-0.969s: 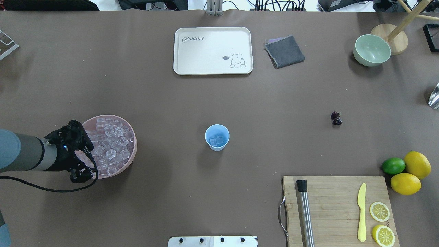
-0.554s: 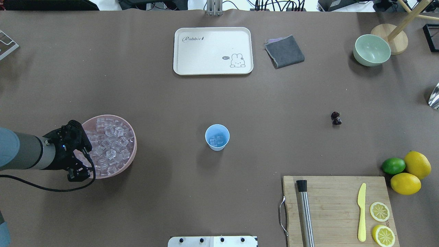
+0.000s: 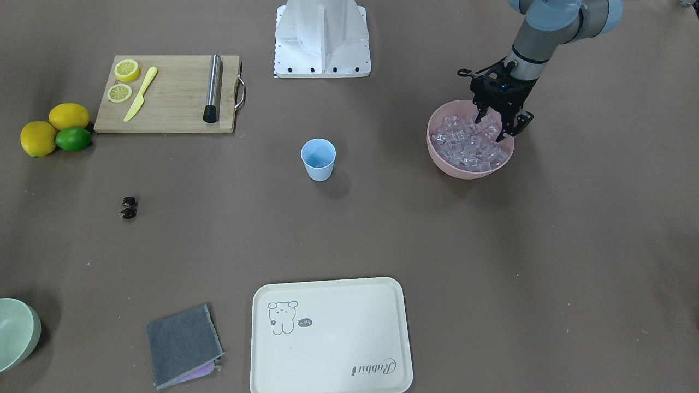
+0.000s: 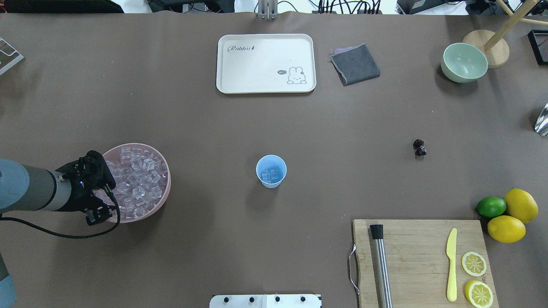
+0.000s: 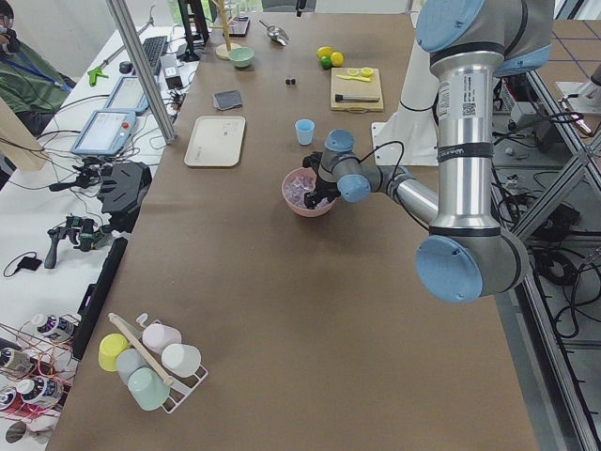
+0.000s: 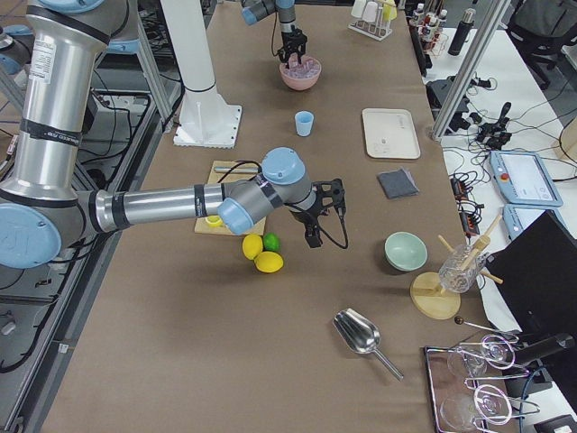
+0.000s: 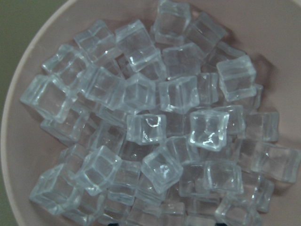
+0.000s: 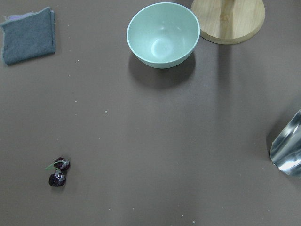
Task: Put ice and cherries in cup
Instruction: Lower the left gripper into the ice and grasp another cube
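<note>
Ice (image 7: 150,129) heaped right under left fingers (image 3: 481,115). Fingers spread, nothing pinched, tips low over top cubes at pink bowl's (image 3: 469,170) robot-side rim; contact unclear. Versus a second ago: hardly moved, still over rim; cubes unshifted. Probably lining up another grab, not yet closed.

Cup (image 4: 271,171) upright mid-surface (image 4: 274,124), well right of bowl, a few cubes already inside, so ice step partly done. Cherries (image 4: 419,147) unmoved, far right, well apart from cup, not yet handled.

Right fingers (image 6: 323,216) seen only in right side view, above surface near lemons (image 6: 268,262); spread.

Front view shows left finger gap. Left wrist view: cubes close up, no fingers in shot. Right wrist view: cherries' green stem, lost in overhead.
</note>
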Controlling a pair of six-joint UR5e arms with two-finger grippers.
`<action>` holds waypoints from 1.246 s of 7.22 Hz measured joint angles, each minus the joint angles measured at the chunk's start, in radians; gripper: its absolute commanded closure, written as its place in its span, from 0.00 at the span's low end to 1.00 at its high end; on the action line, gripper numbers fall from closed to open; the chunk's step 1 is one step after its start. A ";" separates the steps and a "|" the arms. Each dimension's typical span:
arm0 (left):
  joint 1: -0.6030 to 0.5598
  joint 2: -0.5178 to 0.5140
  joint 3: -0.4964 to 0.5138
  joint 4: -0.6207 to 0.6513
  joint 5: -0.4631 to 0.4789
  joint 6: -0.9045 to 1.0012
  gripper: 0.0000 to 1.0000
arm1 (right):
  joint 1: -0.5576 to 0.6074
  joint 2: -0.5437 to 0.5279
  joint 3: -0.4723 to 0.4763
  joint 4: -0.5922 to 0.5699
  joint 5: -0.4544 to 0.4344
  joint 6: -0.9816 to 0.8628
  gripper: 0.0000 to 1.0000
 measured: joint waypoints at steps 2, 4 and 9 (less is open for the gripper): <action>-0.002 0.003 -0.005 0.001 -0.002 0.000 0.80 | 0.000 0.000 0.000 0.000 0.001 0.001 0.00; -0.008 0.005 -0.010 0.001 -0.003 -0.001 0.85 | 0.000 0.000 0.000 0.002 0.002 0.001 0.00; -0.074 -0.016 -0.041 -0.021 -0.086 -0.115 0.90 | 0.000 0.000 -0.001 0.006 0.002 0.001 0.00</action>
